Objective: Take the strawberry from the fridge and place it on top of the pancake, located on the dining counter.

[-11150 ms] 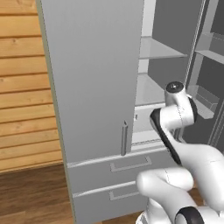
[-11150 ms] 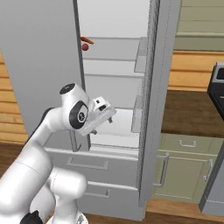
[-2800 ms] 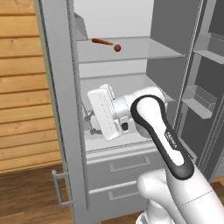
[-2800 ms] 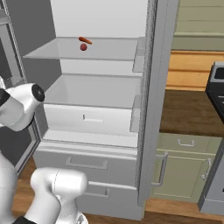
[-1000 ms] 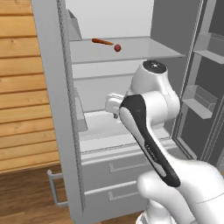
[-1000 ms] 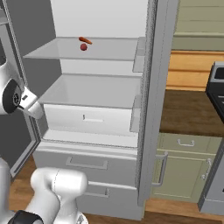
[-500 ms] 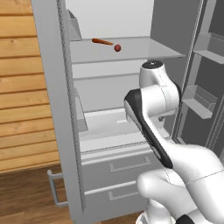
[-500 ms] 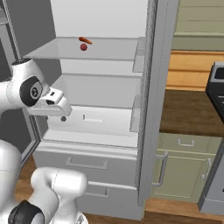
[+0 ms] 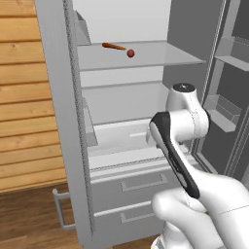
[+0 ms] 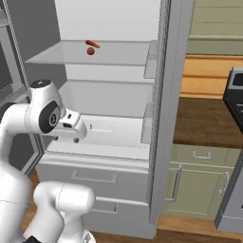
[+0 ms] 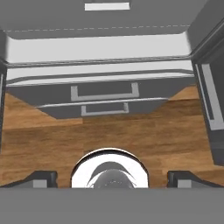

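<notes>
The fridge [image 9: 53,97] stands with both doors swung wide. The strawberry [image 9: 130,53] is a tiny dark red ball on the upper glass shelf, also seen as the strawberry [image 10: 90,51], just beside a thin orange-red stick [image 9: 114,46]. My gripper [image 10: 75,137] hangs well below that shelf, in front of the white crisper drawer [image 10: 109,130], and it points down. In the hand view my gripper [image 11: 112,178] is open and holds nothing, over the fridge's lower drawers [image 11: 105,94] and the wooden floor. The pancake and the dining counter are out of view.
The left door's edge [image 9: 78,146] and the right door's bins [image 9: 223,107] flank my arm. A plank wall [image 9: 24,121] lies to the left. Green-grey cabinets [image 10: 204,190] under a brown counter, and a stove corner [image 10: 235,95], lie to the right.
My hand has swung from the fridge's left side toward the middle, ending slightly lower in front of the crisper drawer. The jaws stayed open and the strawberry has not moved.
</notes>
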You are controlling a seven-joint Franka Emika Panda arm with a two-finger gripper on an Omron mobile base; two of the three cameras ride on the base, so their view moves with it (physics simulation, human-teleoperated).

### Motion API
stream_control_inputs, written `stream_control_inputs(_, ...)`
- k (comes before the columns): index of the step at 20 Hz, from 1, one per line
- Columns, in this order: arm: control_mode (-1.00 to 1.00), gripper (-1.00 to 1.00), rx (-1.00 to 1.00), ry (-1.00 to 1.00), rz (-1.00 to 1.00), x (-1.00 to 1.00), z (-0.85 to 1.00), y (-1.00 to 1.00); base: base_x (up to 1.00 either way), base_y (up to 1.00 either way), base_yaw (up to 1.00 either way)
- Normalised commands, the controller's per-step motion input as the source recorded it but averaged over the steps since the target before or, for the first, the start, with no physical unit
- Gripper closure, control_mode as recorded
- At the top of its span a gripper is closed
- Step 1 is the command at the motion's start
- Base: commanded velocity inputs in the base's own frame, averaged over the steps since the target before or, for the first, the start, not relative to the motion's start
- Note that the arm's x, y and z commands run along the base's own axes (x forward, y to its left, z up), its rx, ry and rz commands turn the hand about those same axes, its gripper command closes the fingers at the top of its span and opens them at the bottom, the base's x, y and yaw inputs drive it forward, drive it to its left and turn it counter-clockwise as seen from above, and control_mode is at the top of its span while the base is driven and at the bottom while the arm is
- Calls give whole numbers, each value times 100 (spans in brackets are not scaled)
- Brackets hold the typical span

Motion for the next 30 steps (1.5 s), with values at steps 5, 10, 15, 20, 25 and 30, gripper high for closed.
stream_control_inputs(5, -100, -100, 0, -9, 0, 0, -60, -17, 0, 0, 0)
stream_control_inputs(10, -100, -100, 8, -7, 0, 0, -15, -20, 0, 0, 0)
stream_control_inputs(15, -100, -100, 0, -2, 0, 2, 0, 0, 0, 0, 0)
stream_control_inputs(20, -100, -100, 0, 0, 0, 0, 0, 0, 0, 0, 0)
stream_control_inputs(25, -100, -100, 0, -1, 0, 6, 0, 1, 0, 0, 0)
stream_control_inputs(30, 100, -100, 0, -1, 0, 3, 0, 2, 22, 28, 0)
